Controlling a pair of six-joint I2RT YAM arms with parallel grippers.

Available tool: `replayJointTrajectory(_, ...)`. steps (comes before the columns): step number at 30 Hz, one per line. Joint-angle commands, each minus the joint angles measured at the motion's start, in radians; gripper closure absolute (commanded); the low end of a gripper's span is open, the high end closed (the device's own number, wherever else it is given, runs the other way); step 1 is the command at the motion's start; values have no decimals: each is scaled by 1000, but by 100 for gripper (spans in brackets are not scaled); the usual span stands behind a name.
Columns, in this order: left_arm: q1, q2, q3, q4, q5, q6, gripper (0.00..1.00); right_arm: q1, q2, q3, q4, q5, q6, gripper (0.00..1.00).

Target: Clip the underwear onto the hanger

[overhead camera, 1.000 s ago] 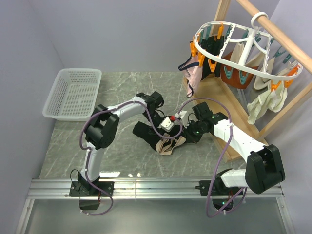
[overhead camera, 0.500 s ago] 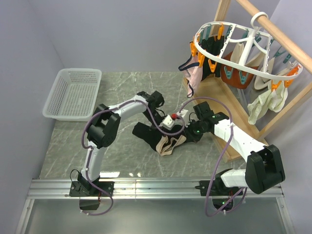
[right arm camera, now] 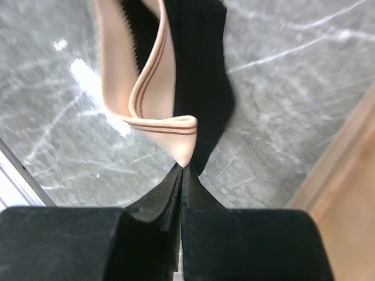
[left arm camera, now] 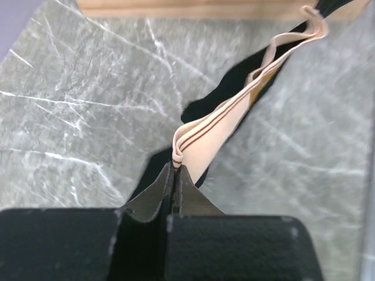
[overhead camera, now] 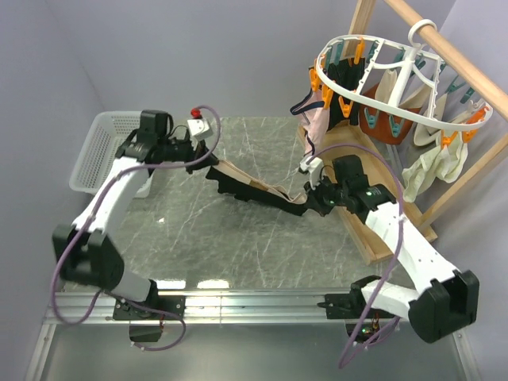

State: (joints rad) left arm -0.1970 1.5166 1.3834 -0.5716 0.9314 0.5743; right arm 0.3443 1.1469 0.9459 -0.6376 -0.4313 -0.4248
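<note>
A: How are the left jaws set?

B: They are pressed fully together. A folded corner of the tan waistband of the underwear [left arm camera: 205, 129] is pinched at the tips (only that striped fold is caught).

A: And the right jaws?

B: They are closed just as tightly, and the opposite fold of the same waistband is nipped at the tips. Black cloth is seen just behind it.

A: Where is the underwear found?

B: It is stretched between the two grips over the middle of the table [overhead camera: 238, 246].

A: Which way is its long axis laid?

B: In the overhead view it is laid from upper left to lower right. The left end is nearer the basket [overhead camera: 99, 159] and the right end nearer the hanger [overhead camera: 397, 79], which is hung on the rod [overhead camera: 444, 40], well apart. The tan band is seen along the far edge and the black cloth along the near one.
</note>
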Motion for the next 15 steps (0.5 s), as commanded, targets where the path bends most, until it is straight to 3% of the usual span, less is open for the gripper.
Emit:
replayJointTrajectory(1,-5,-164,-88,95,-20,-218,100,-7,-100,36,15,0,37,100)
replayJointTrajectory(10,5,-554,-300,-34,-32,-395,100,18,-357,-13,-123,-95,1,100)
replayJointTrajectory(15,4,-538,-345,-25,-184,-534,100,125,-284,-99,-18,32,70,100)
